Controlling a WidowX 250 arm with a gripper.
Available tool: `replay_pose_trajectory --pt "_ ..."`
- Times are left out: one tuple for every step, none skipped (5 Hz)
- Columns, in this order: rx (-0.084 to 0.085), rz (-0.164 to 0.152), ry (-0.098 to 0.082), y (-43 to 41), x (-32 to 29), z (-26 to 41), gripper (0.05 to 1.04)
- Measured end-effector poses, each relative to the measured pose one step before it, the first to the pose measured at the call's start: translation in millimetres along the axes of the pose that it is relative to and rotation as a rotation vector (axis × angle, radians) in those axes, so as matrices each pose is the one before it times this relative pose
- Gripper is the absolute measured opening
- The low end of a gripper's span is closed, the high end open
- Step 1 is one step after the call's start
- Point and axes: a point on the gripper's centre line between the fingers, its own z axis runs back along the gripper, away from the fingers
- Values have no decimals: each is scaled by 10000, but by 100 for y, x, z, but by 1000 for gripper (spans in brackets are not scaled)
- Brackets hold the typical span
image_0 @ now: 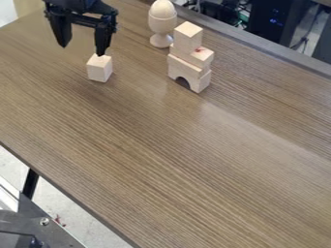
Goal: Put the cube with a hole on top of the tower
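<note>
My black gripper (82,49) hangs open at the upper left, its two fingers spread apart with nothing between them. A light wooden cube (99,69) stands on the table just below the right-hand finger; whether it has a hole cannot be told. To its right is a tower (188,71) of pale wooden blocks, with an arch-shaped block at the bottom and further blocks stacked above. A cube (188,37) sits at the tower's top left, beside a lower block face with a small red mark.
Behind the tower, to the left, stands a wooden egg cup (161,30) with an egg-shaped top. The brown wooden table (174,160) has its far edge along the upper right and its near edge at the lower left. Dark equipment stands beyond the far edge.
</note>
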Motion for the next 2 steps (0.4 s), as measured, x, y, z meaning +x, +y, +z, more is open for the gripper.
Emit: replay_pose_trajectory --pt "-62 -35 423 -247 -675 -1114 998" --pt "-13 22 -6 -307 219 -570 998"
